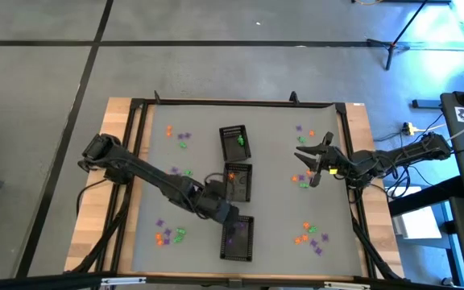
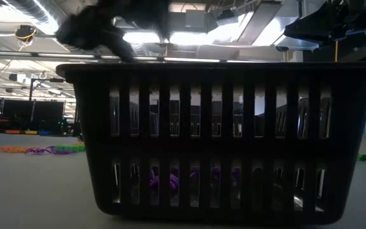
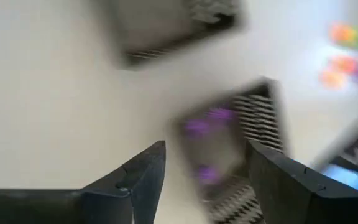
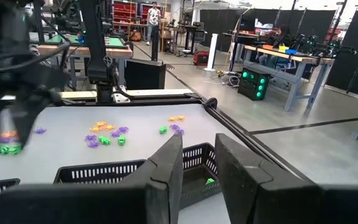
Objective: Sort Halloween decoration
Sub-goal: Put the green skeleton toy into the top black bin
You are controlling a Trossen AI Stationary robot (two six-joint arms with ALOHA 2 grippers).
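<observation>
I see my left gripper (image 1: 230,216) spread wide, nothing in it, above the nearest tray (image 1: 238,238); purple trinkets (image 3: 207,127) lie in that tray right under the fingers (image 3: 143,180). My right gripper (image 1: 316,163) hangs over the table's right side, jaws parted a little with nothing between them, loose trinkets (image 1: 303,180) just beside it. More clusters (image 1: 182,137) lie scattered toward the far corners.
</observation>
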